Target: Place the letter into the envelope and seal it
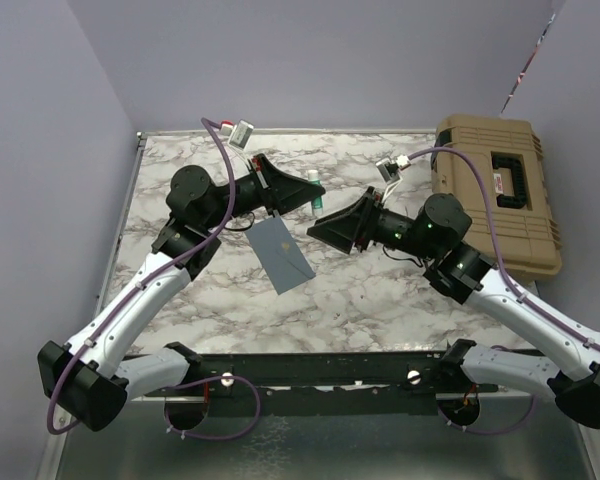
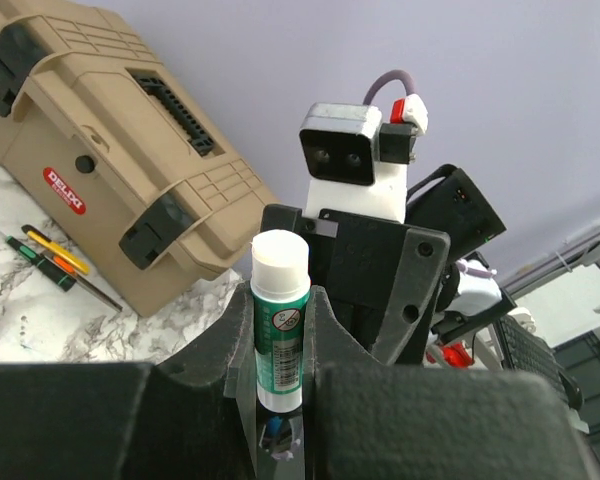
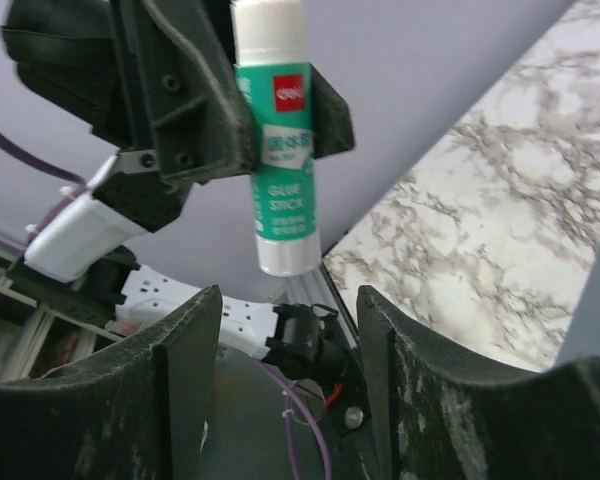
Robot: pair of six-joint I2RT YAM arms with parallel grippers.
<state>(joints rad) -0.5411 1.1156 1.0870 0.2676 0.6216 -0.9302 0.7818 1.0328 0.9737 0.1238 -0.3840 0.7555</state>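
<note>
The slate-blue envelope (image 1: 280, 252) lies flat on the marble table (image 1: 380, 290), just below my left wrist. The tan letter is not in view. My left gripper (image 1: 313, 190) is raised above the table and shut on a green-and-white glue stick (image 1: 315, 178), which also shows in the left wrist view (image 2: 280, 320) and in the right wrist view (image 3: 278, 140). My right gripper (image 1: 313, 231) is open and empty. It points left at the glue stick, whose lower end hangs just above the gap between the right fingers (image 3: 185, 370).
A tan plastic toolbox (image 1: 500, 190) stands at the table's back right and shows in the left wrist view (image 2: 110, 170). Several screwdrivers (image 2: 55, 262) lie on the marble beside it. Lilac walls close off the table's left, back and right sides.
</note>
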